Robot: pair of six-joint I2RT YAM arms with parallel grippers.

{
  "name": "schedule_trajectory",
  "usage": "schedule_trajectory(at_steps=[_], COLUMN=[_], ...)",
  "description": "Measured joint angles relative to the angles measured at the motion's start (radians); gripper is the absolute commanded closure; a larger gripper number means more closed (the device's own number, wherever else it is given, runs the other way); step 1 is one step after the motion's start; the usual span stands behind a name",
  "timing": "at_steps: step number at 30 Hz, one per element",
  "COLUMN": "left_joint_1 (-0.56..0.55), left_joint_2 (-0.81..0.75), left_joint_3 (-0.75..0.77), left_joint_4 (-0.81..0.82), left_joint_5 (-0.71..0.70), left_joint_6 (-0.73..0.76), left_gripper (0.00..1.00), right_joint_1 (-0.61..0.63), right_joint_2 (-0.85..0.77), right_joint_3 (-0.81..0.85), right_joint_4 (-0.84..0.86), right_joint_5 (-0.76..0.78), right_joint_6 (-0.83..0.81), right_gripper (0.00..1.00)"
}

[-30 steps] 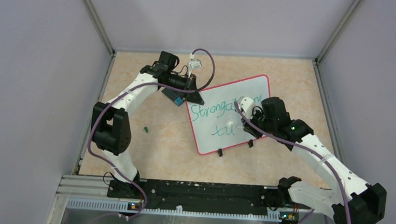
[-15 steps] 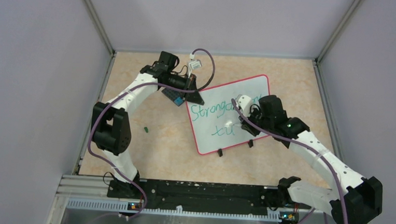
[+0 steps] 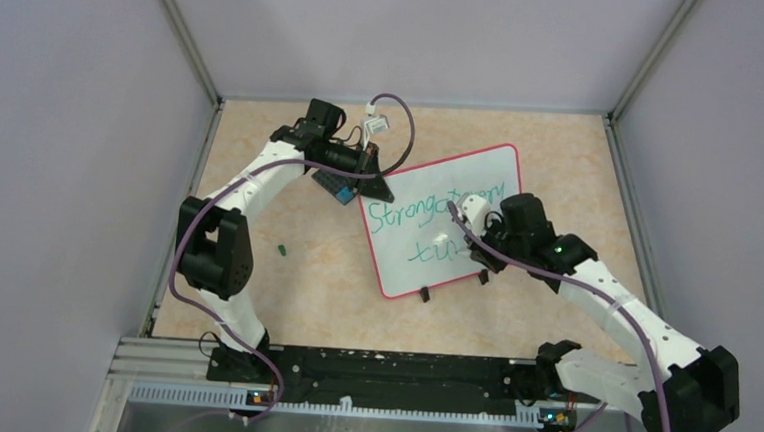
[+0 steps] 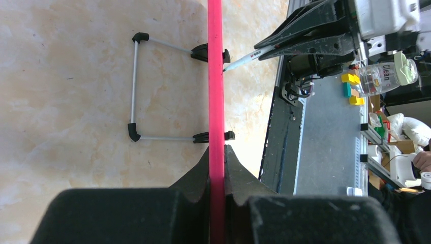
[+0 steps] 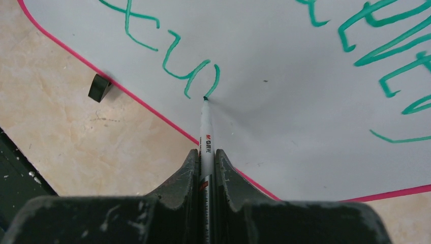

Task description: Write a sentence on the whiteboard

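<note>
The whiteboard (image 3: pixel 395 262), white with a red-pink rim, lies tilted on the table and carries two lines of green writing. My left gripper (image 3: pixel 376 188) is shut on its far left edge; in the left wrist view the red rim (image 4: pixel 215 76) runs straight between my left gripper's (image 4: pixel 216 152) closed jaws. My right gripper (image 3: pixel 469 229) hovers over the board's near half, shut on a white marker (image 5: pixel 206 136). The marker's tip touches the whiteboard (image 5: pixel 284 91) at the end of the lower line of writing.
A small dark plate with blue blocks (image 3: pixel 337 185) sits just left of the left gripper. A small green piece (image 3: pixel 282 249) lies on the table to the left. Black feet (image 3: pixel 423 295) stick out under the board's near edge. The arm rail (image 3: pixel 388 372) spans the near side.
The right gripper has moved with the marker towards the near edge, uncovering the end of the top line. The lower line of writing has grown by a stroke. The left arm has not moved.
</note>
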Motion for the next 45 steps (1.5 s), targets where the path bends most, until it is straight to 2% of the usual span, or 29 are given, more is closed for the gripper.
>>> schedule_trajectory(at_steps=[10, 34, 45], left_joint_1=[0.0, 0.0, 0.0], left_joint_2=[0.0, 0.0, 0.0], left_joint_3=[0.0, 0.0, 0.0], left_joint_4=[0.0, -0.001, -0.002], left_joint_5=[0.0, 0.0, 0.0], left_joint_6=[0.0, -0.001, 0.003], left_gripper=[1.0, 1.0, 1.0], right_joint_1=[0.0, -0.06, -0.068], right_joint_2=[0.001, 0.027, -0.003], right_joint_3=[-0.029, 0.064, 0.077], right_joint_4=[-0.024, -0.009, -0.084], right_joint_5=[-0.011, -0.019, -0.083], right_joint_6=[-0.005, 0.008, -0.031], right_gripper=[1.0, 1.0, 1.0])
